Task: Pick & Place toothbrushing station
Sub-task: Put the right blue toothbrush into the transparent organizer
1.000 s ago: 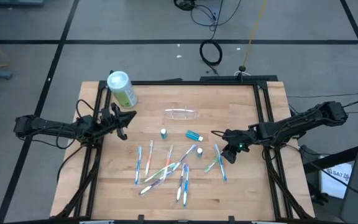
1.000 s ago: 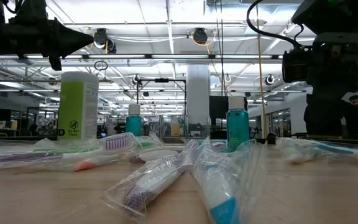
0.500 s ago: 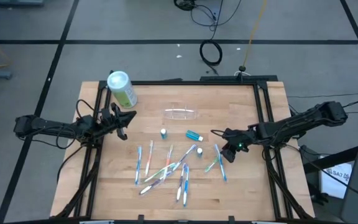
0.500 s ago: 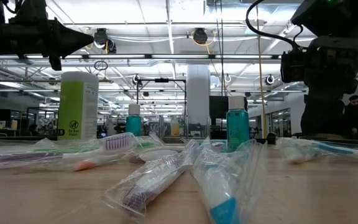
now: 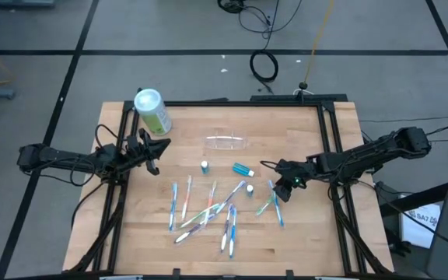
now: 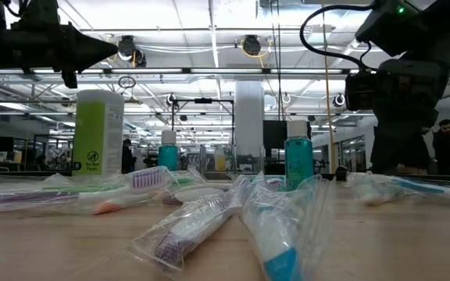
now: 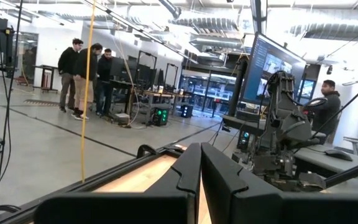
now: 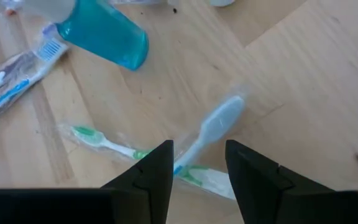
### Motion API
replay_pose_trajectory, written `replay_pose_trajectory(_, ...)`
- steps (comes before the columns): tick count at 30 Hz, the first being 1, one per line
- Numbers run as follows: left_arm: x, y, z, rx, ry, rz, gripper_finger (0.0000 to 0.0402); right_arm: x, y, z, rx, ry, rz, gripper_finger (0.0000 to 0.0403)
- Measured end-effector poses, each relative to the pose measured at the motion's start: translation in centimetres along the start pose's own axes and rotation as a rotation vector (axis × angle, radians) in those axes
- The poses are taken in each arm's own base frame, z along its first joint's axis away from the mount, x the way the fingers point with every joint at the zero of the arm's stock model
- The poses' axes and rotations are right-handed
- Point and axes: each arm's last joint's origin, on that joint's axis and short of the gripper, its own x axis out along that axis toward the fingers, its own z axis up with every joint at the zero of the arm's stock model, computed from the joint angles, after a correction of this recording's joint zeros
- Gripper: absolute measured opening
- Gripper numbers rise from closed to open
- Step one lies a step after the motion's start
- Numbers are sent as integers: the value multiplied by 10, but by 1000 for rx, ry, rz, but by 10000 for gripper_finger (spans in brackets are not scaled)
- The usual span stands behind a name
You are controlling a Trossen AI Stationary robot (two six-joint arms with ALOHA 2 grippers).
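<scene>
My right gripper [image 5: 271,180] hangs with jaws spread over a wrapped toothbrush [image 8: 213,127] near the table's [image 5: 317,233] right edge, gripping nothing. The toothbrushing station [image 5: 225,142] lies well apart, toward the far edge, its clear slots apparently empty. Risk, I judge: the crinkly wrapper slips as I close, or I nudge the green-handled brush [image 8: 107,143] crossing beneath. The green canister [image 5: 152,111] stands lidded at the far-left corner. My left gripper [image 5: 157,146], jaws pressed together, waits at the left edge.
</scene>
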Motion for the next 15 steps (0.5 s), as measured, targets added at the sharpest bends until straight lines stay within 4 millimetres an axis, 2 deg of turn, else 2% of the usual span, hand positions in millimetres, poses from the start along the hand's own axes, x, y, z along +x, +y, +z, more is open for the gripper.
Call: replay_pose_trajectory(15,0,0,0,5,0,0,17,15,0,0,16,30,9,138)
